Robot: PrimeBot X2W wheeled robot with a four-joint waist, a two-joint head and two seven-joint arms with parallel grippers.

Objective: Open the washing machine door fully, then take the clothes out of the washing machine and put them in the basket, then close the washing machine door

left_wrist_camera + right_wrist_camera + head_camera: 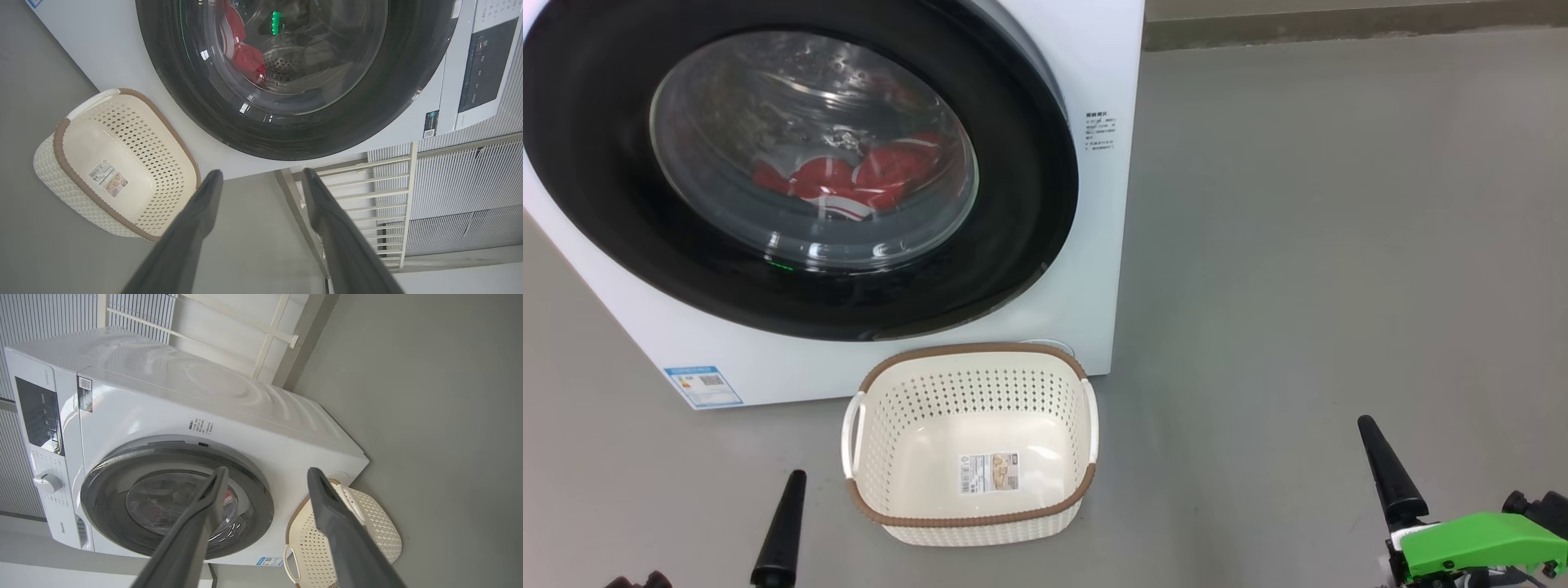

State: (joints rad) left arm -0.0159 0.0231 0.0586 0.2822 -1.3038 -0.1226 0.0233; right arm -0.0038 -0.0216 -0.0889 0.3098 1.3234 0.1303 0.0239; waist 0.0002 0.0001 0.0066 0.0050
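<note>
The washing machine (1086, 269) stands at the upper left of the head view. The washing machine door (1029, 204), black-rimmed with a glass porthole, lies against its front. The red and white clothes (849, 180) show through the glass, inside the drum. On the floor just in front stands the basket (907, 408), holding nothing but its sticker. My left gripper (261, 173) is open and holds nothing; one dark finger (783, 523) rises left of the basket. My right gripper (267, 470) is open too, well to the basket's right, its finger (1388, 469) above a green part.
Grey floor (1323, 286) spreads to the right of the machine, up to a skirting (1339, 33) at the back. A white railing (367, 192) and ribbed panels stand beside the machine. The control panel (39, 414) and dial (47, 482) sit above the door.
</note>
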